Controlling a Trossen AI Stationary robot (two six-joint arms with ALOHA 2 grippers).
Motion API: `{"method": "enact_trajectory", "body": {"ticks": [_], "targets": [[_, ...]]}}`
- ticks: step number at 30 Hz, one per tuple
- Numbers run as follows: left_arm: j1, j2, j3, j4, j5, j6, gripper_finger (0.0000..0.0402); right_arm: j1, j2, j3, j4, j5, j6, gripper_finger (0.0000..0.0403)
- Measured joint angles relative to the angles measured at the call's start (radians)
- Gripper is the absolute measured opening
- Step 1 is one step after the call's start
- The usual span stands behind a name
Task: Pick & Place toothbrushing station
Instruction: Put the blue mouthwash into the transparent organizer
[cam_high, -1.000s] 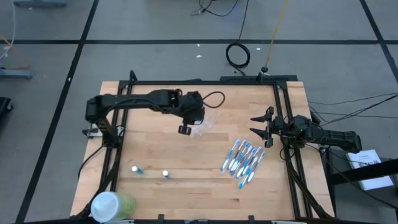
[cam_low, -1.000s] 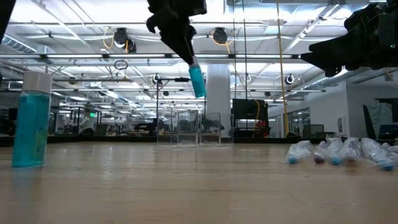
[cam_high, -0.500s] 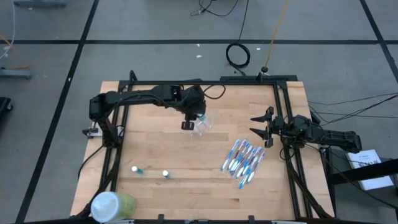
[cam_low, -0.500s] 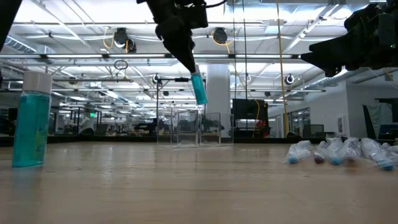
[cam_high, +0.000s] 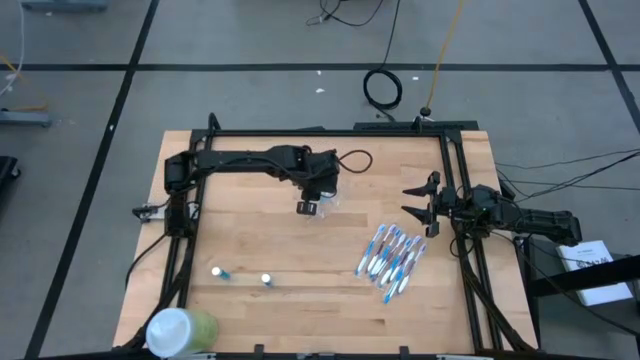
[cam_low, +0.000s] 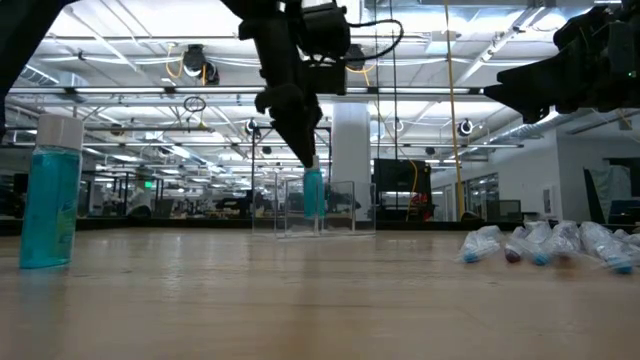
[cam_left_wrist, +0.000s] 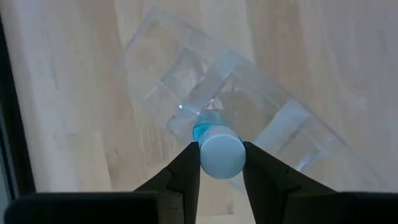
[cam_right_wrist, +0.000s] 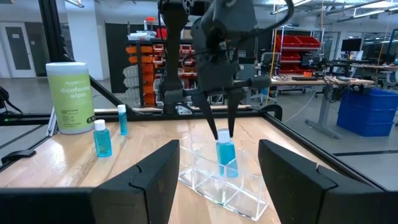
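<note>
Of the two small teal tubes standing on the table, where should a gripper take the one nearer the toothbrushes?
Take the tube by its white cap, coming straight down: it stands upright with bare table all round, leaving room on either side.

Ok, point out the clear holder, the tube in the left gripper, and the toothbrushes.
Clear holder (cam_right_wrist: 219, 182): right wrist view, front wall.
Tube (cam_low: 313, 192): low view, teal body.
Left gripper (cam_right_wrist: 223, 133): right wrist view, between fingertips.
Toothbrushes (cam_high: 391, 255): high view, middle of the pile.

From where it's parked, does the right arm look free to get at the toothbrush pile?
Probably yes. The right tool hangs open at the table's right edge, close beside the toothbrushes, with nothing between them. The left tool is busy farther off, over the clear holder.
</note>
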Motion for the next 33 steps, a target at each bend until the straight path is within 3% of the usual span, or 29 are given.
{"method": "enact_trajectory", "body": {"ticks": [33], "targets": [[0.0, 0.054, 0.002, 0.038, 0.001, 0.015, 0.0109, 0.0, 0.0, 0.0, 0.0, 0.0, 0.0, 0.0212]]}}
